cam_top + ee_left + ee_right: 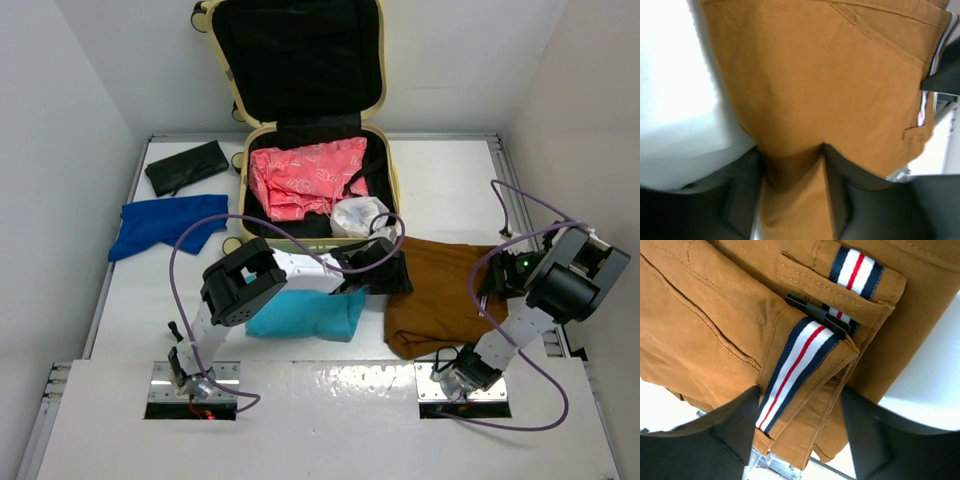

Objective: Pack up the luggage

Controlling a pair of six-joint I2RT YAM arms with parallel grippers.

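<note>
The luggage [393, 185], a cream-yellow suitcase, lies open at the back centre with its black-lined lid [300, 50] raised. Inside lie a pink garment [305, 180] and a white bundle [358, 215]. Brown trousers [440, 295] are spread on the table in front of it, to the right. My left gripper [392, 268] is at their left edge, and a fold of the brown cloth [830, 75] fills the gap between its jaws [791, 150]. My right gripper [497, 282] is at their right edge, closing [800, 392] on the waistband with its striped ribbon [795, 360].
A teal folded garment [305, 315] lies under the left arm near the front. A blue garment [165, 225] and a flat black pouch [187, 167] sit at the left of the table. Walls close in on both sides.
</note>
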